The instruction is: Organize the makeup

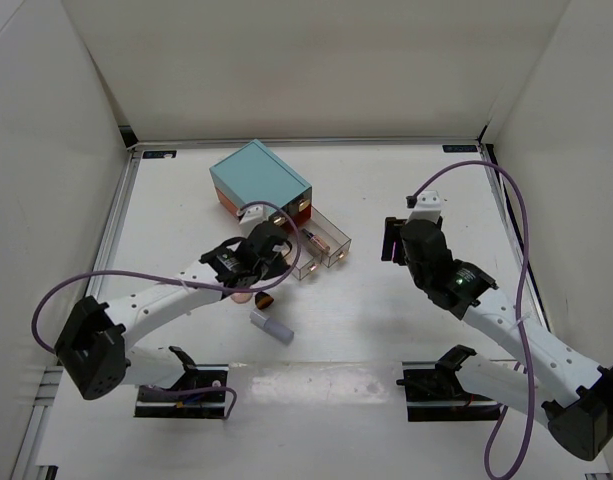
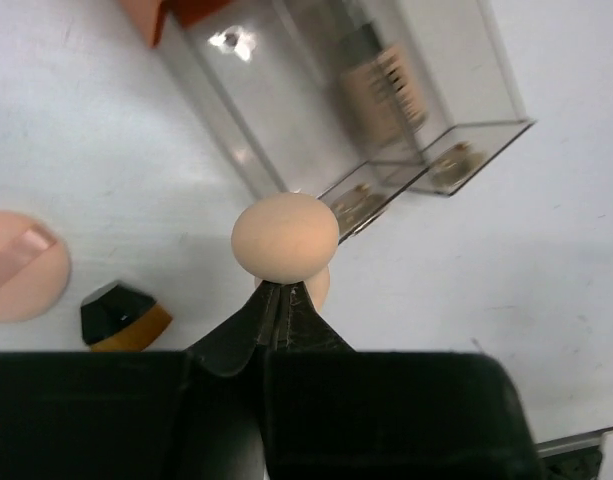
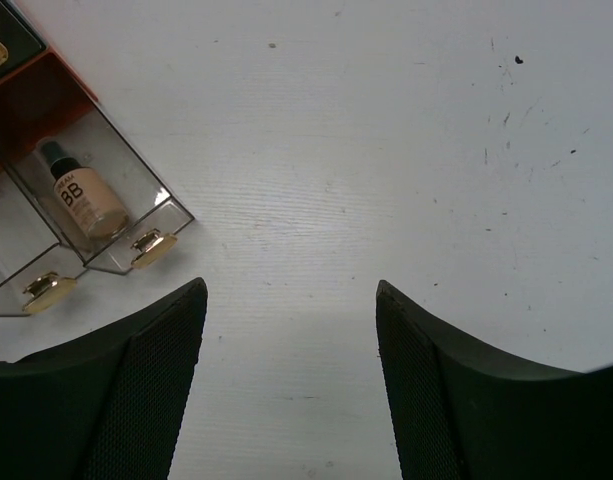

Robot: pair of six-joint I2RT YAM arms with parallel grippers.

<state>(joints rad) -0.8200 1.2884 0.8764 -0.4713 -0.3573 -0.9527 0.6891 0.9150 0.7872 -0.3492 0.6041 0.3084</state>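
Sponge [image 2: 284, 236], beige and egg-shaped, pinched tight in the left gripper [image 2: 277, 300] dead centre of the left wrist view, just in front of the clear pulled-out drawers [image 2: 386, 110]. Peach puff [image 2: 16, 265] flat on the table [image 2: 86, 150] at the left edge, black-and-amber piece [image 2: 121, 315] right beside it. Right gripper [image 3: 291, 290] spread wide over the white table, gripping nothing. Foundation bottle [image 3: 81, 195] lying in a drawer at upper left of that view. White tube [image 1: 270, 326] loose on the table, lower centre of the top view.
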